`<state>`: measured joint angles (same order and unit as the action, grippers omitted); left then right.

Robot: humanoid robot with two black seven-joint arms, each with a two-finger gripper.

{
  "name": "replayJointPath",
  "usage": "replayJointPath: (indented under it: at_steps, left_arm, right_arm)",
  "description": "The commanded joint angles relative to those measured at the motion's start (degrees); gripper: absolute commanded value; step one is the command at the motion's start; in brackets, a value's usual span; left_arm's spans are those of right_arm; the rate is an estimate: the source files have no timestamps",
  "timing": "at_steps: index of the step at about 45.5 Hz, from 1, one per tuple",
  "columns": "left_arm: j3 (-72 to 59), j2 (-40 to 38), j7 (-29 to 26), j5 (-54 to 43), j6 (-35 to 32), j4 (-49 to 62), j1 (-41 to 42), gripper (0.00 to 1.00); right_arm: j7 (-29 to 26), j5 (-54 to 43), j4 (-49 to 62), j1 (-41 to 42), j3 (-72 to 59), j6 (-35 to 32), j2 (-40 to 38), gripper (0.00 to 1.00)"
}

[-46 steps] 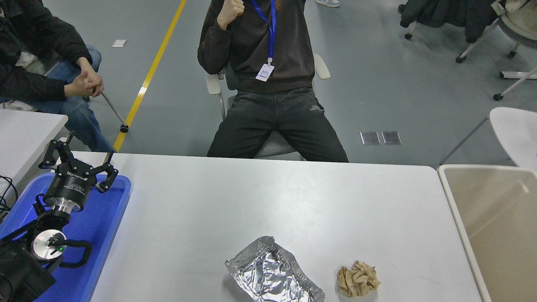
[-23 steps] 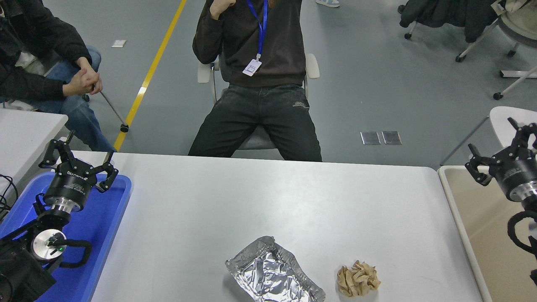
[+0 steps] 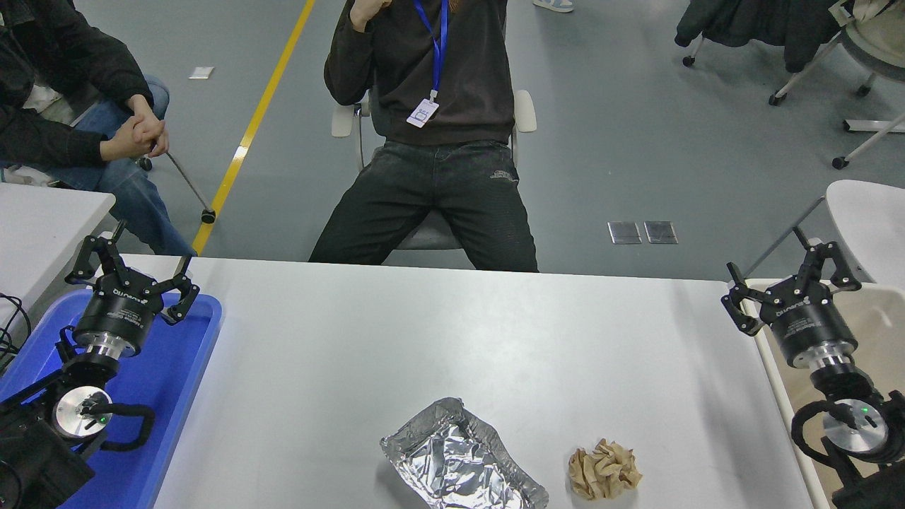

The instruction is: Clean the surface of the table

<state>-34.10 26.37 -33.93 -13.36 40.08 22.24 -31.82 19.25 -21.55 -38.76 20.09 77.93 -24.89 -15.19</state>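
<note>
- Head view, table surface [image 3: 438, 339]: a large, smooth, matte white top with a rounded far-right corner, filling the middle of the frame. Its near edge is cut off by the picture's bottom.
- Two items lie on it near the bottom edge: a crumpled aluminium foil bag [image 3: 463, 463], its near end cropped, and just to its right, apart from it, a crumpled brown paper wad [image 3: 604, 470].
- Left gripper [image 3: 131, 272]: fingers spread wide, holding nothing, poised over a blue tray [image 3: 177, 382] at the table's left end. The arm behind it runs off the lower-left corner.
- Right gripper [image 3: 792, 279]: fingers likewise spread, empty, over the seam between the table's right edge and a beige bin [image 3: 774, 367]. Whether it is nearer the table or the bin in height cannot be judged from this angle.
- The bin is cropped by the right and bottom edges; its inside is partly masked by the right arm.
- Far side: a seated person in dark clothes [image 3: 431, 141] with a blue lanyard, head out of frame; a second seated person [image 3: 78, 113] at upper left, hands clasped, mostly cut off.
- A smaller white table [image 3: 42, 226] shows at the left edge, only partly.
</note>
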Motion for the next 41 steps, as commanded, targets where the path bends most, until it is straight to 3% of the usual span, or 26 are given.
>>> replayJointPath:
  at_steps: [1,33,41]
  left_arm:
    - [0.0,0.0,0.0,0.0,0.0,0.0,0.0,1.0]
    - [0.0,0.0,0.0,0.0,0.0,0.0,0.0,1.0]
    - [0.0,0.0,0.0,0.0,0.0,0.0,0.0,1.0]
  right_arm:
    - [4.65,-1.04,4.3,1.53,-1.9,-0.42,1.75,1.0]
    - [5.01,-0.6,5.36,1.53,-10.33,-1.04,-1.41,1.0]
    - [4.48,0.01,-4.03,0.48,-16.93,-0.51,-7.39,1.0]
